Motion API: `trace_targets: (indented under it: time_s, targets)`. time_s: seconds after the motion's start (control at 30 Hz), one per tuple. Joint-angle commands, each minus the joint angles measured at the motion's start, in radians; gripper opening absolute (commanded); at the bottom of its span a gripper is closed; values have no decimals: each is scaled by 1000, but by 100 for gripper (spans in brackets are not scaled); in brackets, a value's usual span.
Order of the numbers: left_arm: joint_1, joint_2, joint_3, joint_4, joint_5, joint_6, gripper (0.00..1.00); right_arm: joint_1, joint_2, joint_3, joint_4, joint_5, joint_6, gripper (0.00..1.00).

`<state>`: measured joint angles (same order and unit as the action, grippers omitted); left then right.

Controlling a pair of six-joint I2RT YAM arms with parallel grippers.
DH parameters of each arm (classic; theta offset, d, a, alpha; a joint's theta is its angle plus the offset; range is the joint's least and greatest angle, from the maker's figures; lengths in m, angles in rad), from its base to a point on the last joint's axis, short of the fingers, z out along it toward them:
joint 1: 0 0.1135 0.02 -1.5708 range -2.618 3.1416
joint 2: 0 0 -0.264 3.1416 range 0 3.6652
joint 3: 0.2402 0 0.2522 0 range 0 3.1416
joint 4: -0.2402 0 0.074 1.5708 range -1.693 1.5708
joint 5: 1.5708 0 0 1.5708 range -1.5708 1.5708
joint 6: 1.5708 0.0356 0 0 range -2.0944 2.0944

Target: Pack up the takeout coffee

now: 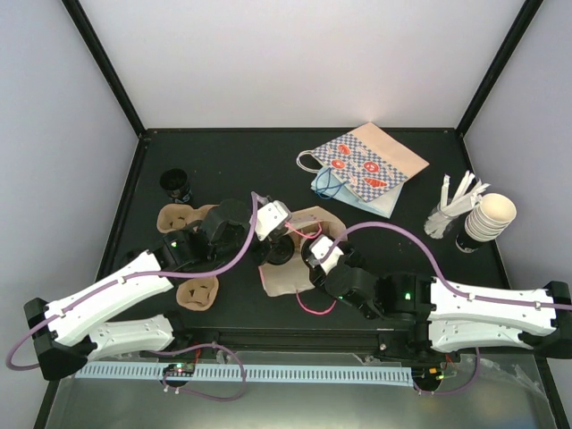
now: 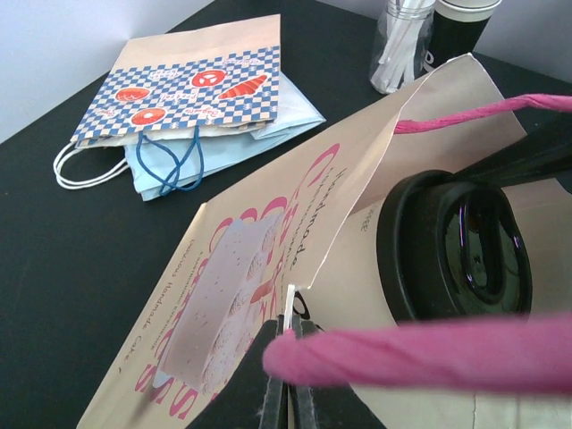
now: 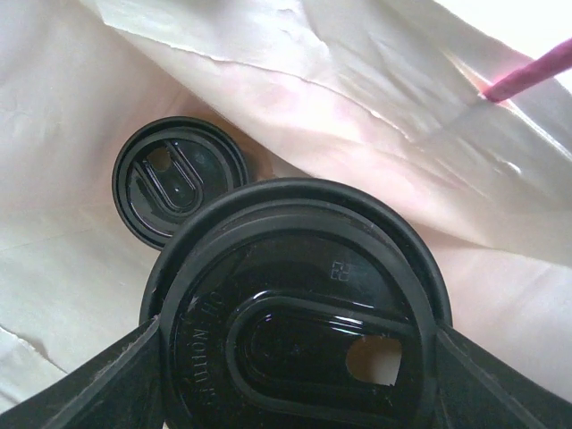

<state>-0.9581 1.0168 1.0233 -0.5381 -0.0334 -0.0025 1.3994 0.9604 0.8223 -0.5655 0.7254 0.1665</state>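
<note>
While the left claw (image 2: 288,393) is pressed together on the rim of a cream, pink-printed paper bag (image 2: 223,295) with pink twisted-cord handles, pinching it at about 11 o'clock of the bag's mouth in the overhead view, the right claw (image 3: 297,332) reaches in from 4 o'clock. It is clamped across the black plastic lid of the takeout coffee (image 3: 295,268), one finger at the lid's 9 o'clock and one at its 3 o'clock. Coffee and claw share one line: the cup's long axis runs straight away from the right wrist into the bag, lid toward the wrist, its paper wall hidden beneath the lid. The cup is inside the bag's paper walls, though whether its base touches the bottom cannot be told. A second black lid (image 3: 179,179), apparently on another cup set deeper, lies just beside the held lid at its 10 o'clock. The set-down likely turns on staying to the 4 o'clock side of that neighbour. Around the bag on the black desk (image 1: 223,161) are:
- a blue-checked paper bag (image 1: 366,161) lying flat at 1 o'clock
- a stack of cream paper cups (image 1: 490,217) and a clear cup of white stirrers (image 1: 450,207) near 3 o'clock
- a small black cup (image 1: 176,185) at 10 o'clock
- two brown pulp cup carriers (image 1: 198,292) between 8 and 10 o'clock
</note>
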Motion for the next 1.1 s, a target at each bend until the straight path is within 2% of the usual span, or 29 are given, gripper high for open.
trace_targets:
  time_s: [0.0, 0.33, 0.57, 0.8, 1.07]
  targets:
    - [-4, 4, 51, -26, -19, -33, 2, 15, -5, -12, 15, -25, 17, 55]
    - [-5, -8, 34, -7, 87, 5, 2, 18, 62, 11, 22, 36, 41, 55]
    - [-5, -22, 15, 6, 123, 1, 2, -28, 114, 46, -2, 63, 62, 51]
    - [-6, -34, -4, 14, 165, 10, 3, -109, 142, 75, -10, 12, 129, 50]
    - [-7, -40, -14, 22, 210, 13, 4, -112, 184, 59, -40, 52, 270, 49]
